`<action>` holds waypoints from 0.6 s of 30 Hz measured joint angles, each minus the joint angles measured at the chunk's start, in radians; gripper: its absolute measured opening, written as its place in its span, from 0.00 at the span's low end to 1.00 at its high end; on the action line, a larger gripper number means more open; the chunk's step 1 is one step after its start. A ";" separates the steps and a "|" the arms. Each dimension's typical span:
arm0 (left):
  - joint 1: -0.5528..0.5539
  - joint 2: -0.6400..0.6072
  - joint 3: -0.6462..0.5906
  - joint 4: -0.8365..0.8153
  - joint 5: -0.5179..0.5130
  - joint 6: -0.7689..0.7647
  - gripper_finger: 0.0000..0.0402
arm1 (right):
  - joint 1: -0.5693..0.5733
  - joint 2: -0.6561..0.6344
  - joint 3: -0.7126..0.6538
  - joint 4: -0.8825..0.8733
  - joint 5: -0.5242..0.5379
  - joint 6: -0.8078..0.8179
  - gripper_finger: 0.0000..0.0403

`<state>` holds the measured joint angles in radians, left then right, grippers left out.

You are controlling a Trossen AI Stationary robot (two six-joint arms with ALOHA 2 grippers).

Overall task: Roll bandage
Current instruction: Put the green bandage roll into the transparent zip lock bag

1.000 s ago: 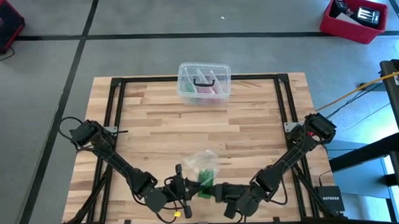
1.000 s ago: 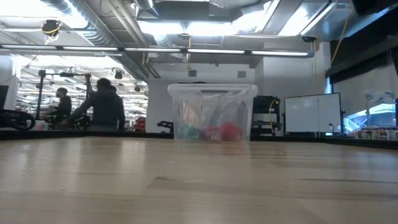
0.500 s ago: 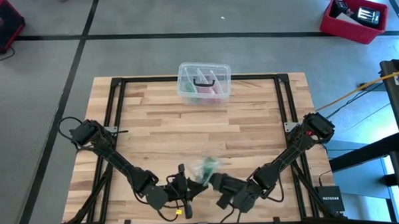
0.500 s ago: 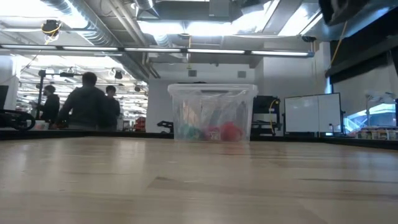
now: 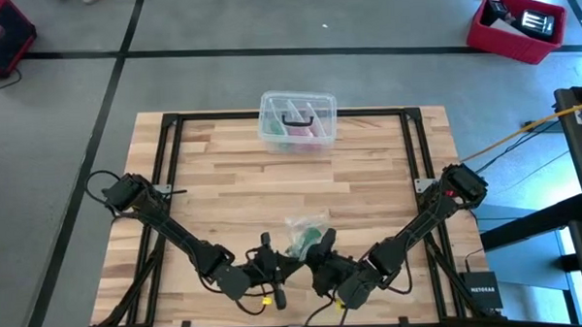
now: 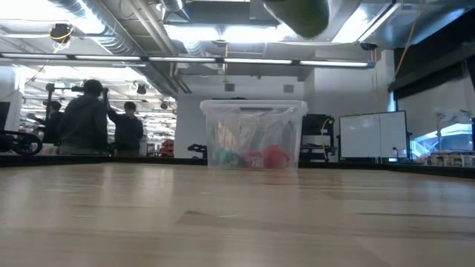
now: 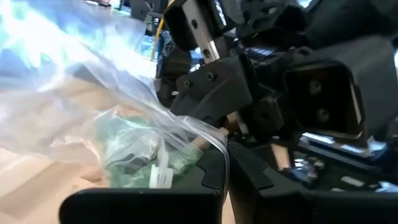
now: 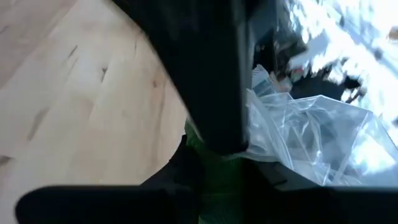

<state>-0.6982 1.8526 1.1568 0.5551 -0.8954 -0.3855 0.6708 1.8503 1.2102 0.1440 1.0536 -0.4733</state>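
desk (image 5: 223, 176): pale wood top, dark frame rails along its sides; both arms reach in to the near-edge middle.
clear box (image 5: 297, 120): far-edge centre, lidded, pink and dark items inside; well apart from the work, not involved.
left arm (image 5: 167, 231): runs diagonally from the left edge down toward the near-edge middle.
right arm (image 5: 419, 227): mirrors it from the right edge.
plastic bag (image 5: 301, 229): clear, crumpled, lifted off the desk between the two hands; its loose part spreads toward the far side.
bandage (image 5: 301, 246): green, still inside the bag, bunched up; long axis cannot tell. In the left wrist view the green (image 7: 134, 152) sits low in the bag just beyond that hand's fingers.
left hand (image 5: 275, 266): clenched tight on a pinch of bag film; the thing lies just to its right.
right hand (image 5: 323, 252): partly closed on the bag, green showing between its fingers in its wrist view (image 8: 214, 168); touching the bundle from the right.
key relation: both hands meet at the bag, bandage between them and slightly toward the far side; right hand looks nearer the green itself, left has only film.
judgement: bandage likely has to come out of the bag before any rolling.
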 joint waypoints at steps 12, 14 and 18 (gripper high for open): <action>-0.012 0.002 0.000 -0.060 -0.126 0.101 0.00 | -0.010 -0.001 0.002 -0.093 -0.211 0.493 0.18; -0.015 0.002 0.000 -0.094 -0.124 0.099 0.00 | -0.022 0.009 0.002 -0.101 -0.312 0.569 0.18; -0.009 0.004 -0.001 -0.269 -0.121 -0.015 0.01 | -0.055 0.052 -0.012 -0.119 -0.457 0.680 0.18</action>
<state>-0.7076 1.8568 1.1557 0.2863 -1.0164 -0.4002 0.6158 1.9021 1.1987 0.0254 0.5970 0.2068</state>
